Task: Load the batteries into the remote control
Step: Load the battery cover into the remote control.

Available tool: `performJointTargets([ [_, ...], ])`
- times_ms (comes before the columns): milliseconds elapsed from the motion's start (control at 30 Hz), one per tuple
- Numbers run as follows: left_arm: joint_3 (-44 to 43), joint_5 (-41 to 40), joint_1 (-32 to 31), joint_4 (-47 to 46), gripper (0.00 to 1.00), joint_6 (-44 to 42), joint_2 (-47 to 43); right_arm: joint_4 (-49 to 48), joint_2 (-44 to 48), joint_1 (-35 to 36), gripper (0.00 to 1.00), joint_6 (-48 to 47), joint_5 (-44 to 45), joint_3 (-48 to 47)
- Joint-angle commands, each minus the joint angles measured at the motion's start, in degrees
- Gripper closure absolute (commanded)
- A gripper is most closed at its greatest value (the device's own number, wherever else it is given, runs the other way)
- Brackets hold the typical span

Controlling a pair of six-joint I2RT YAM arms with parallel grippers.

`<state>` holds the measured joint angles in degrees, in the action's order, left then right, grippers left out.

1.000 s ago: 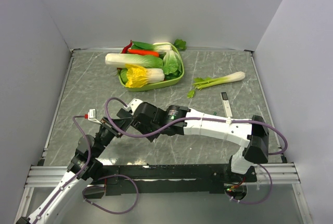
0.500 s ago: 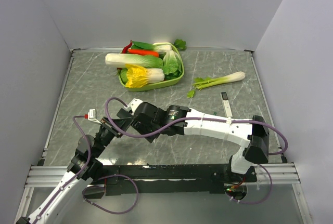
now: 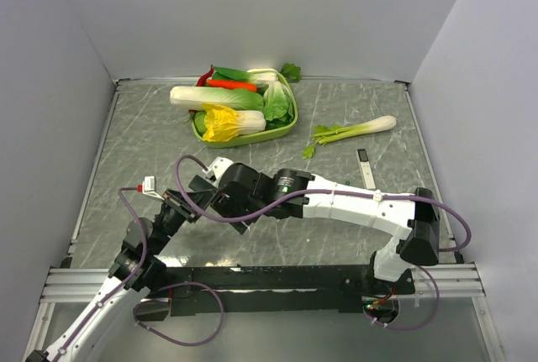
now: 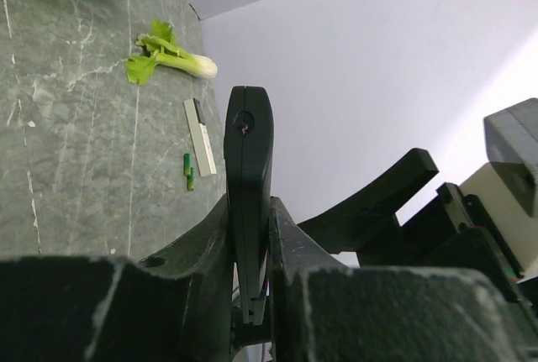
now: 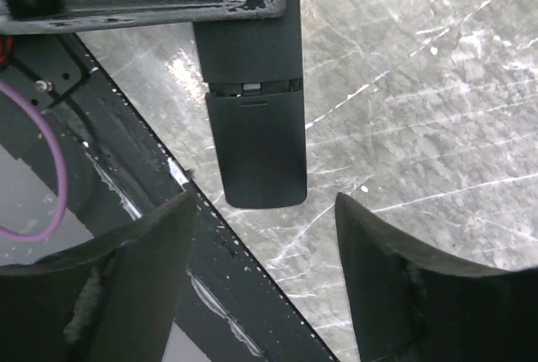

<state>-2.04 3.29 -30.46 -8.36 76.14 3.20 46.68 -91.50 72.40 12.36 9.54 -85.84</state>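
Here, the marbled table (image 3: 126, 144) carries a green tray (image 3: 252, 138) of vegetables at its far side. The right gripper (image 5: 262, 219), fingers spread apart, flanks the free end of the remote control (image 4: 248, 152) without touching it. The left gripper (image 4: 250, 240) is clamped on the remote control, holding it flat. The batteries (image 4: 189, 171), green, lie on the table just beside a slim white device (image 4: 200, 137).

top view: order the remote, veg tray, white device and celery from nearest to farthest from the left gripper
1. remote control: clamped in the left gripper itself.
2. green tray: toward the far wall, slightly right.
3. white device and celery: both well off to the right, too close to call.
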Motion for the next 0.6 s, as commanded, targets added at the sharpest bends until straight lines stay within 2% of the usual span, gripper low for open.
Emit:
performJointTargets([
  [0,3.27,0.66,-0.13,-3.41,0.99,2.52,0.23,-2.64,7.03,-0.06,0.21,1.17,-1.36,1.11],
  [100,3.71,0.67,-0.13,-5.34,0.99,3.49,0.40,-6.67,11.16,-1.73,0.14,4.24,-3.38,4.88],
  [367,3.19,1.46,-0.13,-10.36,0.99,4.81,2.86,-30.64,25.92,-7.70,0.13,20.50,-6.63,25.61],
  [567,3.28,2.16,-0.13,-16.15,0.99,7.18,5.41,-39.11,27.70,-9.38,0.13,26.39,-11.12,32.04],
])
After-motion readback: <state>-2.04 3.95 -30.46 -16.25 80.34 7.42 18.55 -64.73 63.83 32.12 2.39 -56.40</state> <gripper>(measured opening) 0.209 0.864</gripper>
